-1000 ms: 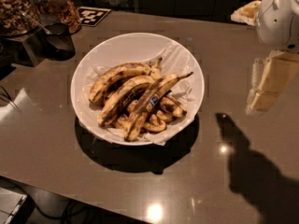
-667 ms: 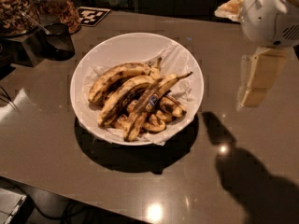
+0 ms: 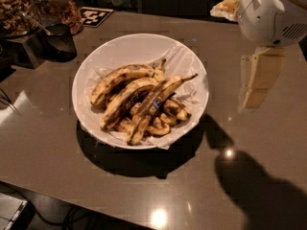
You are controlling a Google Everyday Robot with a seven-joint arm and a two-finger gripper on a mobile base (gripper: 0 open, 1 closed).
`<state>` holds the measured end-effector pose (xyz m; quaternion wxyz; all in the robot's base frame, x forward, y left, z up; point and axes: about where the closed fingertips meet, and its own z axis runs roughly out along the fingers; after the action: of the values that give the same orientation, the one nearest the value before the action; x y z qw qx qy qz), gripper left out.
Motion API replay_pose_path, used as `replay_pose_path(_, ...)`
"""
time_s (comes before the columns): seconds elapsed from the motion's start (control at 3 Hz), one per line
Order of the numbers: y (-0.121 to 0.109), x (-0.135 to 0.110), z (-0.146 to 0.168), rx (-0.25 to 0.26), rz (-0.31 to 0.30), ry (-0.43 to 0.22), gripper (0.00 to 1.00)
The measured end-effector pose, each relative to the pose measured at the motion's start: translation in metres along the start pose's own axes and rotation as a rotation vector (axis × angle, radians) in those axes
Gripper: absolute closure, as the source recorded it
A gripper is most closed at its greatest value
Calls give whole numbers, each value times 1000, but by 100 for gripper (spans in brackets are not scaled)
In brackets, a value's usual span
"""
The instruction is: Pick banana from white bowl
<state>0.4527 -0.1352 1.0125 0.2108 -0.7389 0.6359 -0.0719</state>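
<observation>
- Hand [image 3: 251, 104] hangs above the desk [image 3: 53, 147], right of the bowl [image 3: 125, 40] and clear of it; it is wide open.
- Nothing in its hold.
- Banana [image 3: 156, 100] lies in the bowl on top of the other bananas [image 3: 120, 80], stem pointing up-right toward the rim.
- Nut jars [image 3: 19, 6] sit at the far left.

Gripper [image 3: 255, 83] hangs right of white bowl [image 3: 129, 49], apart; banana [image 3: 157, 102] lies atop other bananas [image 3: 120, 78] inside.

Table [image 3: 48, 143] carries white bowl [image 3: 139, 40] and jars [image 3: 62, 11] (gripper [image 3: 254, 83] above, beside bowl)
</observation>
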Motion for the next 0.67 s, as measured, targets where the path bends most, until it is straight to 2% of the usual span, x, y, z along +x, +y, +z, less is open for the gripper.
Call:
replay_pose_path(0.33, -12, -22, 7, 17, -82, -16, 0)
replay_pose_path(0.67, -21, -50, 22, -1, -190, -40, 0)
